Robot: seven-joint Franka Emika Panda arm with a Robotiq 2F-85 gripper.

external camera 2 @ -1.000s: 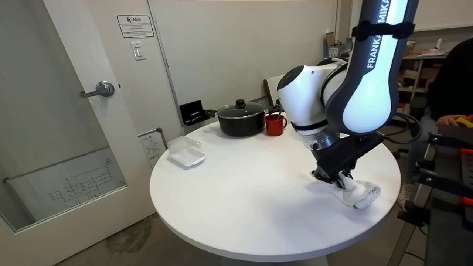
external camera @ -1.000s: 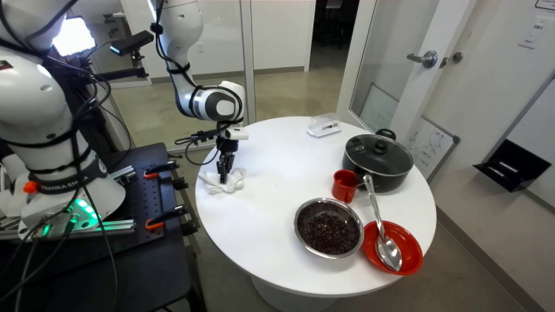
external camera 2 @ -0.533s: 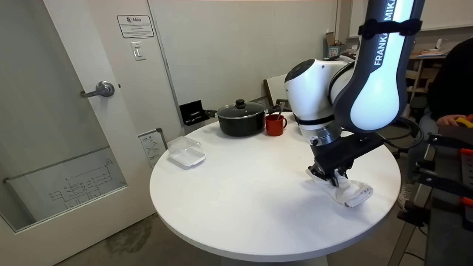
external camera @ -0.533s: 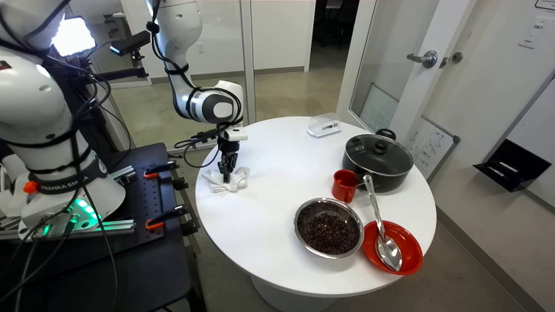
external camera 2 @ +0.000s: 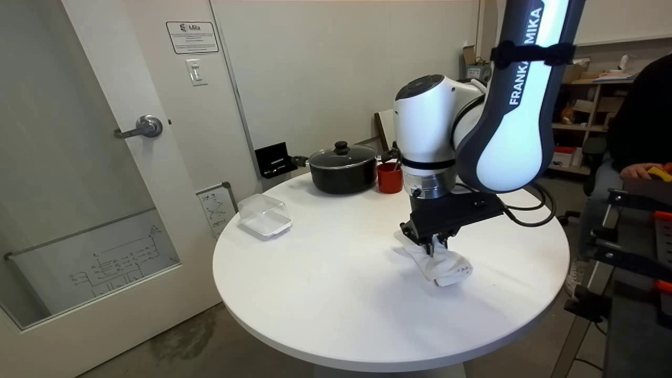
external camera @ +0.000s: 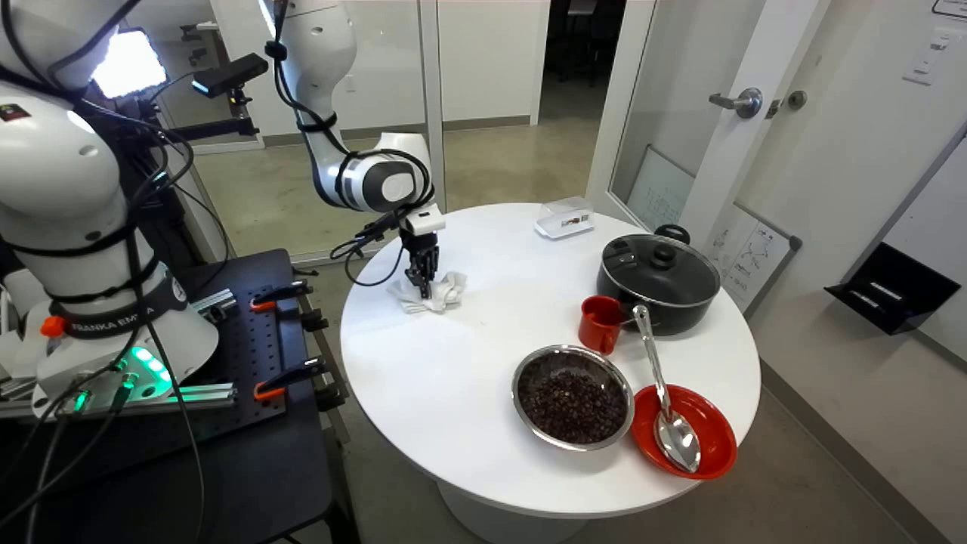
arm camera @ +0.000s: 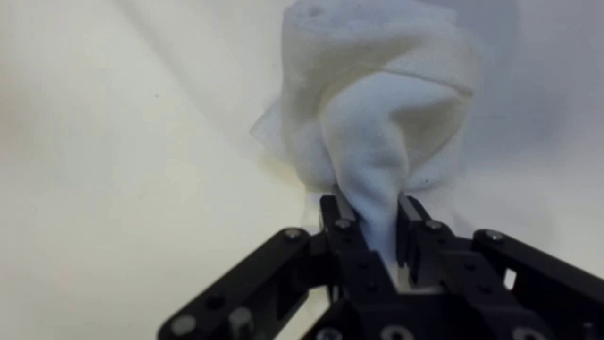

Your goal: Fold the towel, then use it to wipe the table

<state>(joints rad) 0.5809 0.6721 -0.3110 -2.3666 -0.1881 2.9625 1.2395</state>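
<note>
At the left of the tabletop (external camera: 461, 393), in an exterior view, I have the jaws nearly closed, with a pinched ridge of the towel (external camera: 447, 292) between them and the rest of it lying crumpled on the surface. I take the wiping to be in hand; the folding looks done, if loosely. The next move, I judge, calls for opening the jaws and letting go of the towel. The towel's underside is hidden, and the wrist view is too soft for me to count its layers. Further right, the dark pieces (external camera: 572, 408) in the steel bowl (external camera: 566, 360) are too small to name, the lid (external camera: 642, 272) hides what, if anything, the black pot (external camera: 676, 317) holds, and a large spoon (external camera: 678, 442) covers part of the red dish (external camera: 715, 434).
</note>
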